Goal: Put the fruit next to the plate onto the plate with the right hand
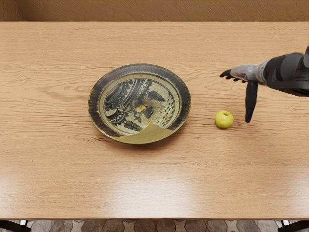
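A small yellow-green apple (224, 119) lies on the wooden table, a short way to the right of the plate. The plate (99, 89) is round, dark-rimmed, with a black pattern on a pale centre, and nothing lies on it. My right hand (241, 87) comes in from the right edge and hovers above and to the right of the apple, apart from it. Its fingers are spread; one long finger (251, 102) points down beside the apple. The hand holds nothing. The left arm does not show.
The wooden table (58, 169) fills the view, its front edge near the bottom and its back edge near the top. Dark floor objects peek out at both bottom corners.
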Robot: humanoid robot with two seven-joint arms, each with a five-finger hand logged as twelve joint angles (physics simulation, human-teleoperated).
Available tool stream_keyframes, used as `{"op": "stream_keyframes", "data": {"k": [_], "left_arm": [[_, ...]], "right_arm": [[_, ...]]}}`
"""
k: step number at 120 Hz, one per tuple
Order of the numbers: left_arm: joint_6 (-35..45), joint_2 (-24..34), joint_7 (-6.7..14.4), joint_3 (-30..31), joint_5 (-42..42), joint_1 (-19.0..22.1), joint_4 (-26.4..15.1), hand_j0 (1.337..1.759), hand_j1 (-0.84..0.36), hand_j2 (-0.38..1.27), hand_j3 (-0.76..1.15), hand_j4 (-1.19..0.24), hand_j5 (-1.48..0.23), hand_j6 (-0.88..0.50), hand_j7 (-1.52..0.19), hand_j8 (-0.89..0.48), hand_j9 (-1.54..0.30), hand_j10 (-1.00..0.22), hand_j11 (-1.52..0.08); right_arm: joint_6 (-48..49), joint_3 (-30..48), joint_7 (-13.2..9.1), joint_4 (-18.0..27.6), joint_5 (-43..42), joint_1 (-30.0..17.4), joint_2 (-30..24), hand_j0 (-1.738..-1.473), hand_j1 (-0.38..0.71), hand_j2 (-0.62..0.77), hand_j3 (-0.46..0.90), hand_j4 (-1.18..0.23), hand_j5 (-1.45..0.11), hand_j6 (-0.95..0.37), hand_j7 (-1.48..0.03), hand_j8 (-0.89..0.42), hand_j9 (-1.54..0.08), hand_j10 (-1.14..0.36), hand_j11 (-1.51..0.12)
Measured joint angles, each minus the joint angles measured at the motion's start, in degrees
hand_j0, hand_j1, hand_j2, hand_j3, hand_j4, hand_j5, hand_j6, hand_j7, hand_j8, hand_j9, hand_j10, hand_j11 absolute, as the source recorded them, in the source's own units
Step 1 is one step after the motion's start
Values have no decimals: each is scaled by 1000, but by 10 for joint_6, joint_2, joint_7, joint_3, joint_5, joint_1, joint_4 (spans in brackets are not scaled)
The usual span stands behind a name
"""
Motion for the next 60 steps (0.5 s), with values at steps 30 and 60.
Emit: {"op": "stream_keyframes", "data": {"k": [30,60], "left_arm": [[0,0,0,0,0,0,0,1658,349,0,0,0,0,0,0,0,0,0,0],[0,0,0,0,0,0,0,1658,349,0,0,0,0,0,0,0,0,0,0]], "right_arm": [[-37,4,-2,19,-8,-21,1,-1658,-319,-4,0,-29,-34,-31,-34,-30,-34,-28,-34],[-90,-3,-2,37,-65,-45,31,-1658,-313,-5,0,-34,-40,-35,-40,-34,-40,-33,-40]]}}
